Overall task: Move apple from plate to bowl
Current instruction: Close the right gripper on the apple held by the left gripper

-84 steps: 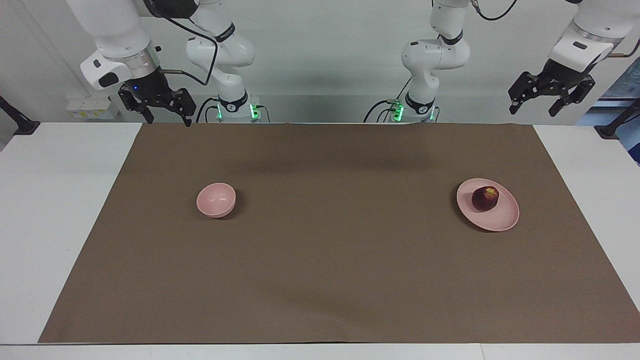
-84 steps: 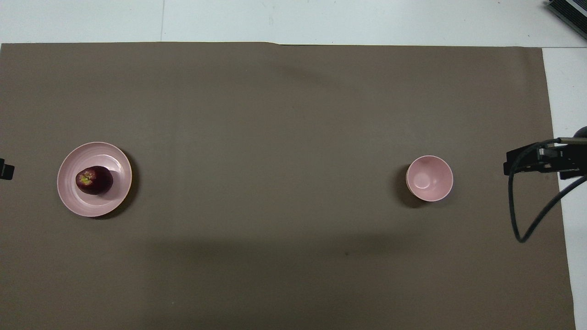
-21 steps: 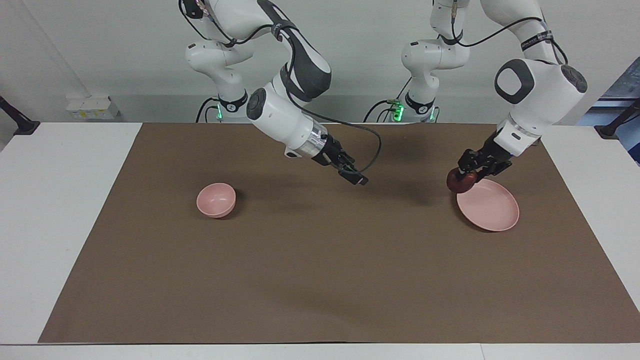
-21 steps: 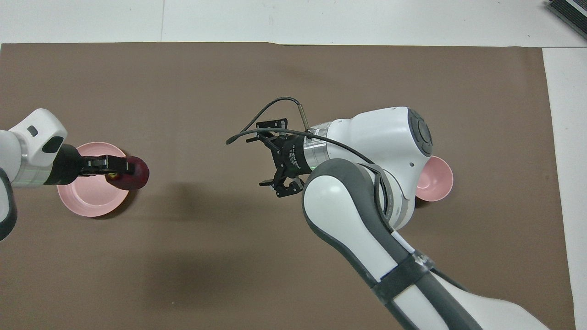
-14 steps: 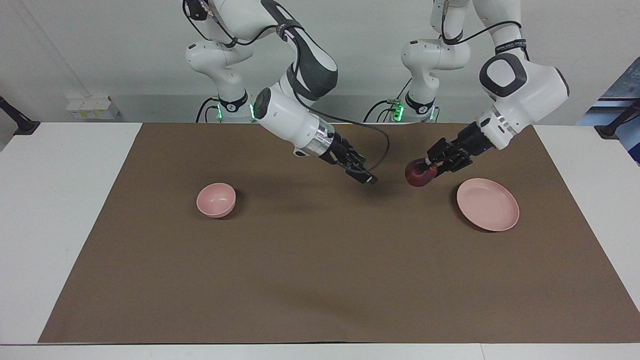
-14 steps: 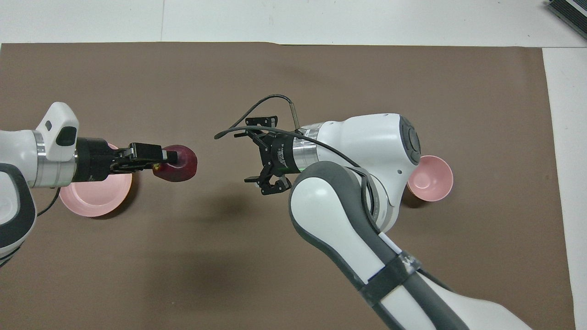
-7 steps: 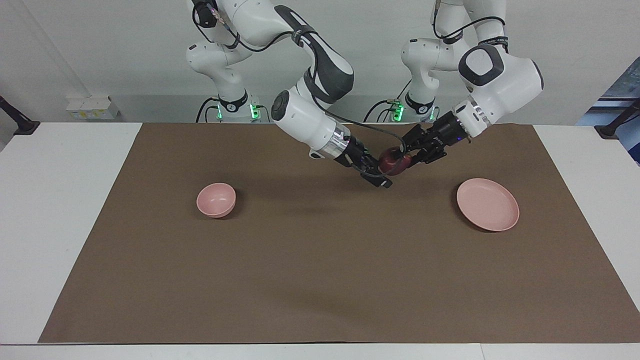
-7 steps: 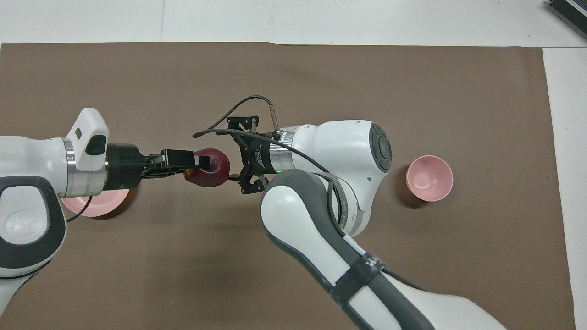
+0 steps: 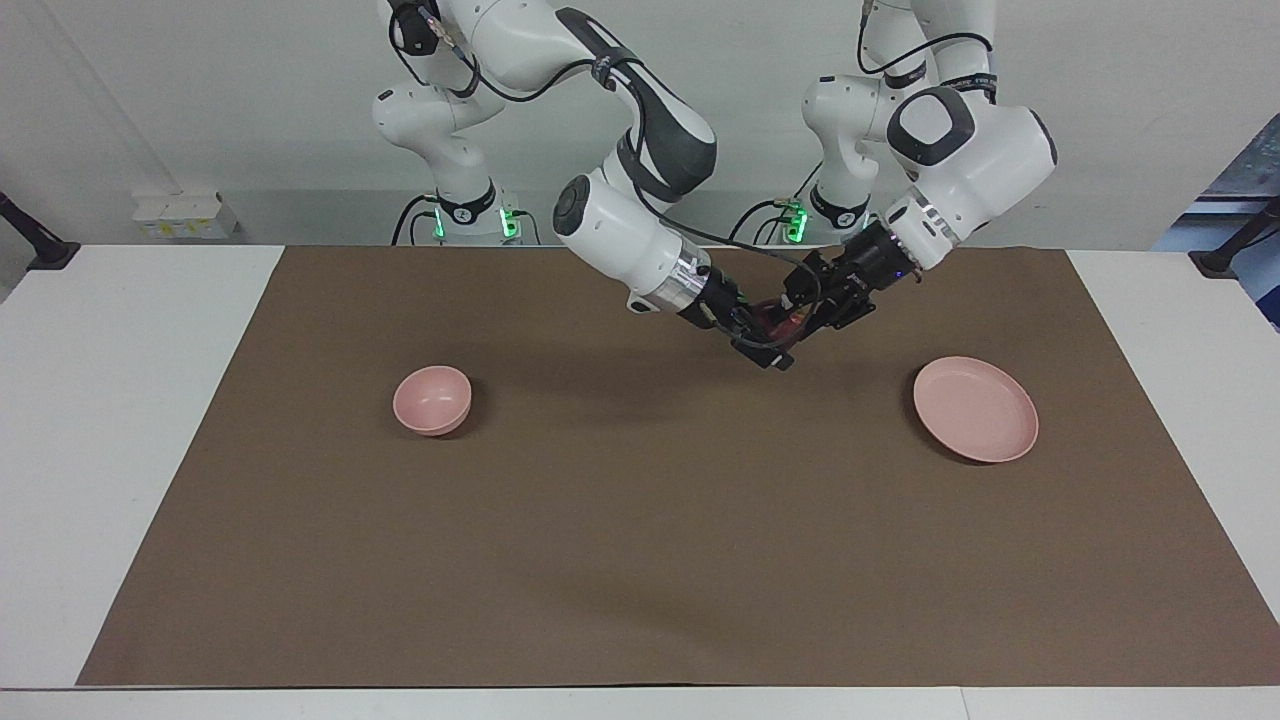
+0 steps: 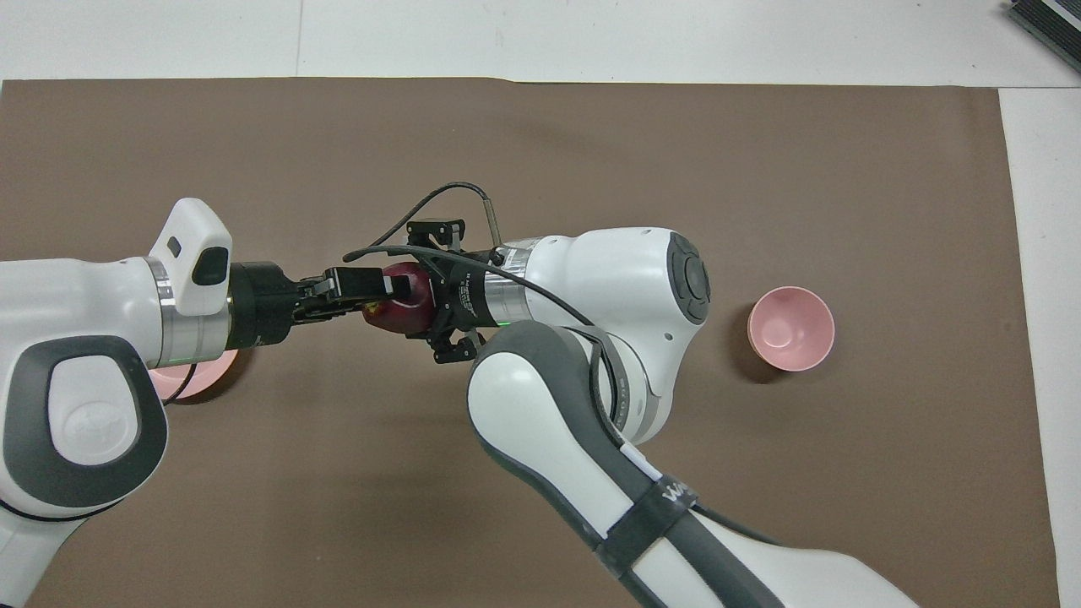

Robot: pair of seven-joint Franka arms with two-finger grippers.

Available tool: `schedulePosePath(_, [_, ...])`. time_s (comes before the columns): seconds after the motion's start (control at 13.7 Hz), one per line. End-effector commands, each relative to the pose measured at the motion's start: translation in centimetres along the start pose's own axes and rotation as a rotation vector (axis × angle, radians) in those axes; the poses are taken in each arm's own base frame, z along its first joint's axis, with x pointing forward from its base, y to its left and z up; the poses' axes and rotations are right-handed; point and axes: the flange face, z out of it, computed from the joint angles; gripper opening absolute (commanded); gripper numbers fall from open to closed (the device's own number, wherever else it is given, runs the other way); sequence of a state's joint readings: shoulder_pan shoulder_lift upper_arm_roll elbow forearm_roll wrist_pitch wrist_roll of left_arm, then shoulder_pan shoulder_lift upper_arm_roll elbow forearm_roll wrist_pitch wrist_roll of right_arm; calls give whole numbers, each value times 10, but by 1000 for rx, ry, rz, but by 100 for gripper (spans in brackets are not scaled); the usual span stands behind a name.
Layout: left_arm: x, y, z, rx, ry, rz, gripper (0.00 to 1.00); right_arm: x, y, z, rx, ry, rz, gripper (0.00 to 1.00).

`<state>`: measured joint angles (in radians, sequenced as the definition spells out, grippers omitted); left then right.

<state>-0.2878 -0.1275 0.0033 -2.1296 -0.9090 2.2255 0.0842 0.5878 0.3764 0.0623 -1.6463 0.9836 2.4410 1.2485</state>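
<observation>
The handover step is in hand, judging by how both pincers are meeting in mid-air over the brown mat (image 9: 640,520) on the tabletop. Taking the small, deep, pale pink bowl (image 9: 432,399) as the landmark: it is sitting empty on the mat toward the right arm's end. The flat, wide, pale pink plate (image 9: 975,408) is lying well apart from the bowl toward the left arm's end, also empty.

Between bowl and plate, the small round dark red apple (image 10: 397,306) is hanging in the air. The left pincer (image 9: 797,310) is clamping it, fingers closed on its sides. The right pincer (image 9: 765,345) is standing spread wide with its fingers around the apple, not yet gripping.

The next move seems to call for the right pincer closing firmly on the apple before the left one lets go; then the right arm should be carrying it over the bowl and lowering it in.
</observation>
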Motion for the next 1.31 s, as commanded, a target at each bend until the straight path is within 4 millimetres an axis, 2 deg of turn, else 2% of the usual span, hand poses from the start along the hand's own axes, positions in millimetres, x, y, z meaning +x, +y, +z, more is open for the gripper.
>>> schedulePosePath(0.0, [-6,3,0,-15,10,-23,0,-6,-2,1,1,2,-14,3])
schedulePosePath(0.07, [-6,2,0,-13,7,-26,0,-7,-2,2,0,2,-15,0])
schedulePosePath(0.22, [-7,3,0,-15,-3,-24,4,-7,-2,2,1,3,-18,0])
schedulePosePath(0.29, [-5,3,-1,-16,-1,-34,10,-6,-1,2,0,4,-17,0])
schedulePosePath(0.44, [-4,3,-1,-8,-6,-42,39,-5,0,2,-9,15,-35,0])
schedulePosePath(0.51, [-1,2,-4,-9,-10,-42,66,-5,0,-2,-17,15,-39,0])
schedulePosePath(0.58, [0,0,-2,0,-25,-41,76,-6,0,-2,-27,13,-40,0])
schedulePosePath(0.66, [4,3,-5,22,-21,-17,97,-6,1,-3,-32,15,-45,0])
schedulePosePath(0.8, [18,9,-8,118,-6,22,100,-7,-1,-10,-47,28,-69,0])
schedulePosePath(0.88, [24,12,-3,181,-6,37,100,-8,-2,-17,-62,29,-81,0])
schedulePosePath(1.02, [25,11,1,308,-10,119,100,-7,-3,-34,-135,89,-206,0])
schedulePosePath(1.24, [27,-8,-6,456,-55,188,100,-4,-8,-73,-220,139,-352,0])
